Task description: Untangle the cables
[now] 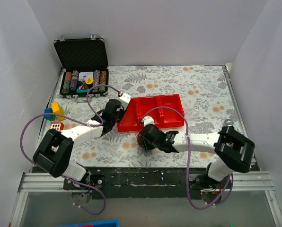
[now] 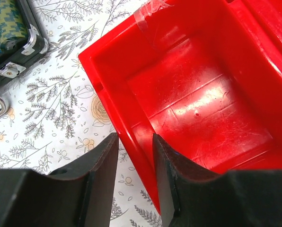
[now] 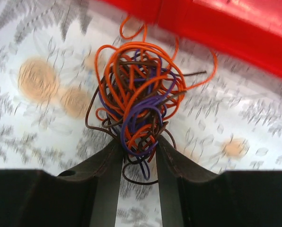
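Cables (image 3: 140,101) blurred, seemingly pinched in right claw (image 3: 137,144).

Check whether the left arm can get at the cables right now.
Probably, once lifted clear: the left gripper straddles a wall of the red bin, while the right gripper holds the cables close by.

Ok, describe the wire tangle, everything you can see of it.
The wire tangle is a loose ball of thin orange, dark brown and purple strands, loops crossing, a few ends poking out. Its lower loops are pinched between the fingers of the right gripper. It is beside the red tray, over the flowered tablecloth.
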Robot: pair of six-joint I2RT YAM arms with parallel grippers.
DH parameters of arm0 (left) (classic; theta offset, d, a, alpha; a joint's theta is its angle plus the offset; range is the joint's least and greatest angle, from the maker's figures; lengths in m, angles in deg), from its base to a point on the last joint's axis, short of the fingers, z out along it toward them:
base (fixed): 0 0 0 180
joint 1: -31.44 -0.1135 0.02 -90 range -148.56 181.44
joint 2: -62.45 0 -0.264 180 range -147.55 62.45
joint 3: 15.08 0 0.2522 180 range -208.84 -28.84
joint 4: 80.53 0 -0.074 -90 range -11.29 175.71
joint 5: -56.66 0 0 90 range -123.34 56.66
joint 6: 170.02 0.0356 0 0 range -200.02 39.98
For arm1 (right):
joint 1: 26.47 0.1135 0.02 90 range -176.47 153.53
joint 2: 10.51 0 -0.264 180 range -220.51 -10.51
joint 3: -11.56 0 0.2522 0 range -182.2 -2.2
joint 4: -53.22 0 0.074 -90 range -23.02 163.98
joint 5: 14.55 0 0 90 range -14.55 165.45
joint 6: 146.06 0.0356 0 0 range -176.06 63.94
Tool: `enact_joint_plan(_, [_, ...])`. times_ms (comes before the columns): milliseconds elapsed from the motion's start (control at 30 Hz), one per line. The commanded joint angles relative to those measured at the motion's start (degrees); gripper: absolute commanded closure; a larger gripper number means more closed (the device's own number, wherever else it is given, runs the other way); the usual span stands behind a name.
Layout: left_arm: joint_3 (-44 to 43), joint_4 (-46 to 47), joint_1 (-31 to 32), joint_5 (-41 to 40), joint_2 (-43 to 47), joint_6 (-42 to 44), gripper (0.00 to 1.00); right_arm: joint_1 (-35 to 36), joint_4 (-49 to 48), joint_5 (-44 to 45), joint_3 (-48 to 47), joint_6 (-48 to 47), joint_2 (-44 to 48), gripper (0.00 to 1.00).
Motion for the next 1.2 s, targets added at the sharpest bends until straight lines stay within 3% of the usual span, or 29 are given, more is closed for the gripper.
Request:
enact_joint_plan(0, [1.9,0.5,0.0,2.6,4.3,3.5,0.66,5.1,1.9,3.2,4.8,6.3,7.1,0.6])
enact_joint_plan(167, [0.2,-2.9,0.0,2.1,6.5,2.1,0.52,8.8,4.7,3.5,7.3,10.5,11.4,0.58])
enact_joint_plan(233, [-1.9,-7.4,0.0,2.6,7.7,1.2,0.25,9.5,5.9,3.4,7.3,10.8,12.9,0.51])
enact_joint_plan(267, [-2.8,-9.0,-0.1,2.7,8.4,1.0,0.09,9.6,6.7,3.6,7.1,11.0,13.6,0.41])
enact_joint_plan(300, [-4.1,-10.9,0.0,2.8,9.1,0.7,0.02,9.7,7.8,4.1,6.9,11.2,14.3,0.35])
enact_joint_plan(367, [-6.3,-14.4,-0.1,3.3,11.1,0.2,0.02,9.7,9.1,5.2,6.6,11.2,16.7,0.28])
enact_joint_plan(467, [-10.1,-20.7,-0.1,8.8,15.7,0.4,0.02,9.7,10.1,5.8,6.4,10.6,21.0,0.26])
enact_joint_plan(567, [-13.3,-26.8,0.0,24.7,21.1,3.6,0.02,9.6,9.7,6.5,8.0,11.1,26.4,0.28])
enact_joint_plan(667, [-16.9,-36.8,0.3,39.3,20.3,4.7,0.02,9.6,6.8,6.9,11.9,11.5,31.2,0.35])
enact_joint_plan(733, [-16.0,-39.2,1.7,43.8,20.5,4.5,0.02,9.6,6.3,7.1,14.0,12.5,32.7,0.37])
enact_joint_plan(900, [-11.3,-38.6,6.5,46.7,21.0,7.1,0.02,9.6,5.8,7.5,17.8,15.4,33.9,0.39])
enact_joint_plan(1167, [-5.7,-29.2,12.4,46.9,14.5,-1.1,0.02,9.6,4.8,8.8,22.7,17.5,38.6,0.44])
